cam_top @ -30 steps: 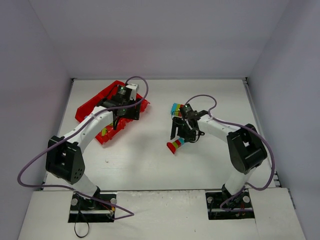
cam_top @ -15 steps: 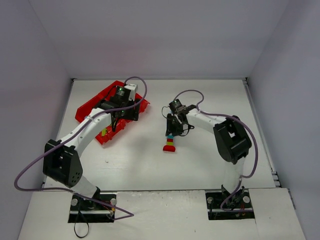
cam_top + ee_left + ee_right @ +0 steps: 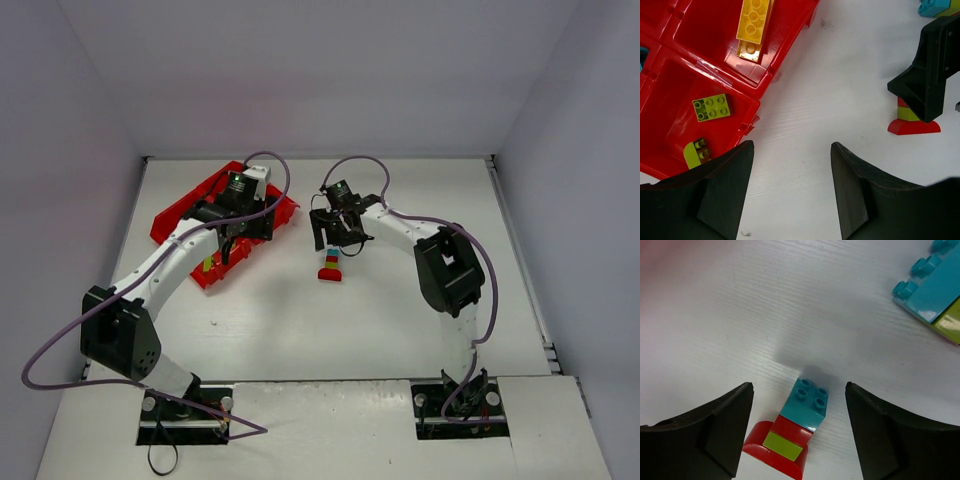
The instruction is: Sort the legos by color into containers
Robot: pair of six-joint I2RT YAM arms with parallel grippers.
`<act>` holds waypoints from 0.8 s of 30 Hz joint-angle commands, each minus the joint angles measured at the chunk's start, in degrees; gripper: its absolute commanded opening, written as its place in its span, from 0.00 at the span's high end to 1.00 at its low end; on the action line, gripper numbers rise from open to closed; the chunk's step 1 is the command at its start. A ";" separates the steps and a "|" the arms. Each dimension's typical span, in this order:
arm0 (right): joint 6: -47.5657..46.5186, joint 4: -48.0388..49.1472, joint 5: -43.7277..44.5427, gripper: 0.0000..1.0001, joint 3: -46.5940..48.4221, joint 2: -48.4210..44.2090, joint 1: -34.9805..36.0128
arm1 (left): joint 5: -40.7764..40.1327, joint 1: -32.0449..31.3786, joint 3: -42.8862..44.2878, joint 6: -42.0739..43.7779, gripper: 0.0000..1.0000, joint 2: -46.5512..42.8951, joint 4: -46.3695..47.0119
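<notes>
Right wrist view: my right hand (image 3: 798, 407) hangs over the white table (image 3: 715, 300) with its two black fingers (image 3: 715, 432) spread wide, gripping nothing. A small stack of legos (image 3: 790, 432) stands between the fingertips, and I see no contact with either one. It has a teal brick with four studs on top, then red, a lime strip and a rounded red foot. Ahead of the fingertips, well off to the view's right, lies a teal and lime piece (image 3: 935, 290), cut off by the frame edge.

Left wrist view: my left hand (image 3: 791, 165) is also open and empty, its fingers apart above bare table. The red tray (image 3: 730, 82) sits just ahead of the finger on the view's left. Its nearest compartment holds a square lime brick (image 3: 711, 107) and a curved lime brick (image 3: 696, 151). The compartment beyond holds a long yellow brick (image 3: 754, 22). Far to the other side stands the stack, partly behind my right hand's black finger.

Top external view: compared with one second ago, my right hand has swung across toward the tray. The stack has shifted with it and now stands closer to the tray. It looked tilted then and looks upright now. My left hand is over the tray's near edge, much as before.
</notes>
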 commanded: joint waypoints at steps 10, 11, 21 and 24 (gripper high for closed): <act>9.91 -2.18 6.89 0.28 -1.47 -5.09 0.25 | -1.16 -0.16 2.74 -2.20 0.43 -0.39 1.72; 10.80 -2.35 6.98 0.28 -2.44 -5.36 0.42 | -0.98 -0.08 2.91 -2.29 0.43 -0.30 1.45; 15.64 -2.80 6.89 0.41 -5.52 -6.15 3.85 | 0.07 -0.08 3.00 -2.99 0.43 0.40 0.84; 16.16 -2.88 6.36 0.46 -6.22 -6.24 4.38 | 0.25 -0.08 3.44 -3.17 0.43 0.67 0.66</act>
